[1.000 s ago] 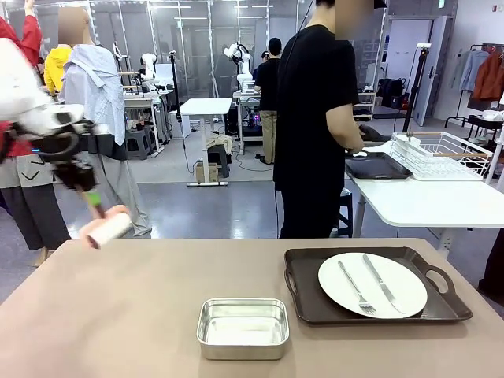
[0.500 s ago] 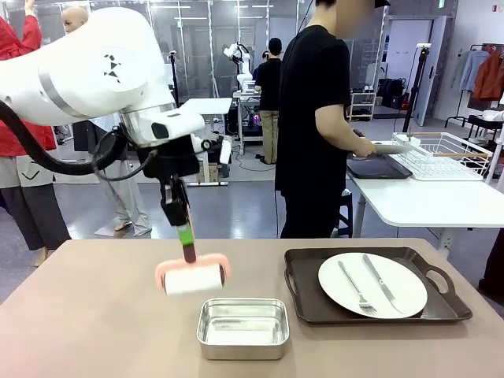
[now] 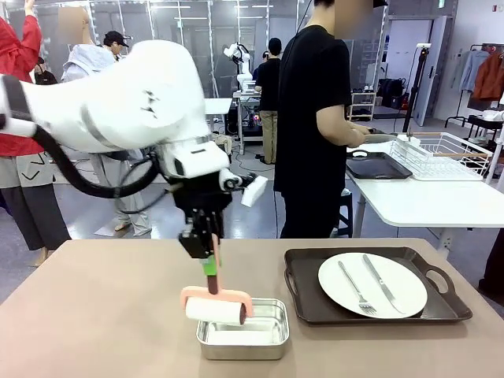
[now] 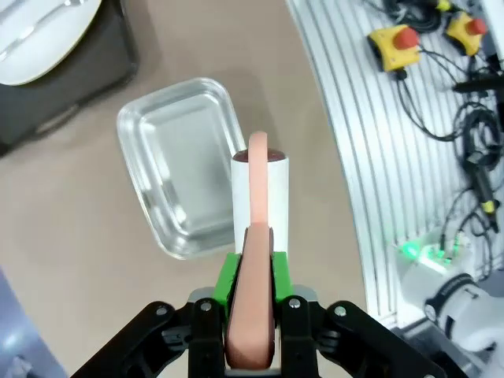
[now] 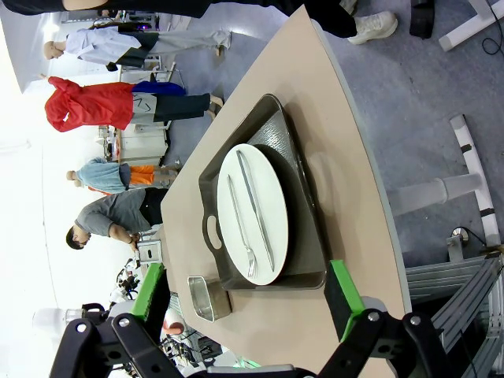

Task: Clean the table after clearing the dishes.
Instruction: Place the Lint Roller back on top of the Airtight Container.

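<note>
No word, number or brand name can be read in any view. The left white robot arm [image 3: 118, 102] carries a small dark emblem of dots on its rounded shell, at about ten o'clock in the front view. It is too small to make out as lettering.

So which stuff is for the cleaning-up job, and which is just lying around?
For the job: the table; the pink-handled roller in the left gripper; the steel pan near it; the plate, fork and knife on the dark tray.
Just lying about: the hanging clothes; the yellow button boxes and cables.
</note>
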{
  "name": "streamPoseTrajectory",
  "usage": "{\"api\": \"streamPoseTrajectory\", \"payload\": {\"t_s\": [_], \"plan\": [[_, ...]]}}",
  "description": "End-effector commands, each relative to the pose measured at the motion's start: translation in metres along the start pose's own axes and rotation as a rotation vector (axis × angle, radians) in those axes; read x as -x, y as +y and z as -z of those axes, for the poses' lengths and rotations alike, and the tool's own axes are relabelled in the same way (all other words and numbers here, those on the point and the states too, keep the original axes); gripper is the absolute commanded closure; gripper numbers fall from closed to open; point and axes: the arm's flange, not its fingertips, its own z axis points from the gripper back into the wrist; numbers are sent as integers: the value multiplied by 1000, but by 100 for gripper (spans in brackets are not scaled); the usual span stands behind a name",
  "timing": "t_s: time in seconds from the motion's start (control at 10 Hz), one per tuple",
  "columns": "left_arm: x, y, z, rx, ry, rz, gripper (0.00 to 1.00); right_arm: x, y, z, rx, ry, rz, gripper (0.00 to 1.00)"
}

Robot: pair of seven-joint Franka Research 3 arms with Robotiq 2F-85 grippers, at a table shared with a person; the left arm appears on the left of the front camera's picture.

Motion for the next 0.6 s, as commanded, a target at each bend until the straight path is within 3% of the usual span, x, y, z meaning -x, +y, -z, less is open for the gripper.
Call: {"api": "streamPoseTrajectory", "payload": {"t_s": [0.0,0.3,0.5], "plan": [[-23,29,10,2,19,-35,78,1,2,-1,-3,-4,-1,0],[-42,56,44,-36,103,-100,78,1,2,-1,-3,-4,-1,0],[-41,71,59,-49,92,-189,78,1,2,-1,-3,-4,-1,0]]}}
